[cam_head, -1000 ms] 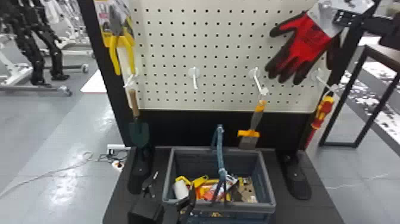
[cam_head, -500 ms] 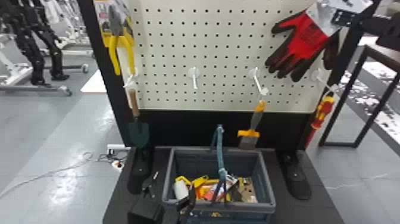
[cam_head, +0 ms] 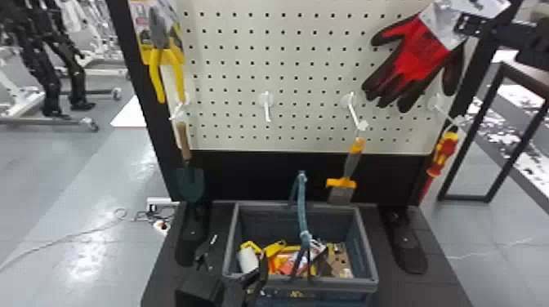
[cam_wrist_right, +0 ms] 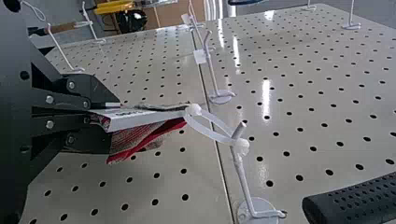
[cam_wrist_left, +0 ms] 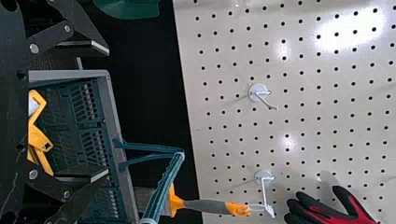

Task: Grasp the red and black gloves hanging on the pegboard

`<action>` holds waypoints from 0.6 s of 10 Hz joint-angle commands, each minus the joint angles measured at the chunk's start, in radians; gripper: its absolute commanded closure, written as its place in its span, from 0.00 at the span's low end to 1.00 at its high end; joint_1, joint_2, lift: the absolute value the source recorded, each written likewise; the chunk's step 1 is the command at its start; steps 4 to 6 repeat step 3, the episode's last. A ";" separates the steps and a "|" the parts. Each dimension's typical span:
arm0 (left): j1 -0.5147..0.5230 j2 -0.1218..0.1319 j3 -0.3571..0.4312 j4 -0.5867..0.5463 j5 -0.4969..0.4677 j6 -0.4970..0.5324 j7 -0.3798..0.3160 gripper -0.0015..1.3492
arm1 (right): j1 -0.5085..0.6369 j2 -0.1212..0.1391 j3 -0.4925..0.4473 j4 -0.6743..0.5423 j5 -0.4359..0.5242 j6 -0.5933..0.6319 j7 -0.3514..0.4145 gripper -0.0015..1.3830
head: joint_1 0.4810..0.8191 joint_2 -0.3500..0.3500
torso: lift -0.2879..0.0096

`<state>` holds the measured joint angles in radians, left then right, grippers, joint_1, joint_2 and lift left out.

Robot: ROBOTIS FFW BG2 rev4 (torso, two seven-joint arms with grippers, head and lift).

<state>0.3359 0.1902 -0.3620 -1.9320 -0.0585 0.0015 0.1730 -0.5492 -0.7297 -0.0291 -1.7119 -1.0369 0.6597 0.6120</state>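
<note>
Slanting across the upper right of the pegboard [cam_head: 286,61], the red and black gloves [cam_head: 408,61] point their dark fingertips down and toward the robot's left, with the cuff end raised toward the board's right edge. The right claw [cam_wrist_right: 109,121] is clamped on the white card [cam_wrist_right: 140,116] at the cuff, and red fabric bunches just beneath it. A white tie loop [cam_wrist_right: 210,128] runs from the card to the tip of a white hook [cam_wrist_right: 243,172] standing out from the board.

Lower on the board, an orange-handled scraper [cam_head: 347,171] hangs below and to the left of the gloves, and a red and yellow screwdriver [cam_head: 443,151] hangs at the right edge. Yellow pliers [cam_head: 163,61] sit at the upper left, with a green trowel [cam_head: 190,175] hanging under them.

Below the board, a grey basket [cam_head: 359,253] with a teal handle [cam_head: 301,204] stands on the black table [cam_head: 433,290] and holds yellow and orange items. The left claw [cam_wrist_left: 100,109] hovers by the basket's near side, its fingers spread apart and gripping nothing.
</note>
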 commanded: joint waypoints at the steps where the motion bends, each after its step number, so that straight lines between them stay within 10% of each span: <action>1: 0.000 0.000 0.000 0.001 0.000 0.000 0.000 0.28 | 0.000 0.001 0.000 0.000 0.000 0.000 0.000 0.94 | 0.20 0.50 | 0.63; 6: -0.002 0.002 0.000 -0.001 0.000 0.000 0.000 0.28 | 0.002 0.006 -0.002 0.000 -0.006 -0.002 0.000 0.94 | 0.20 0.50 | 0.63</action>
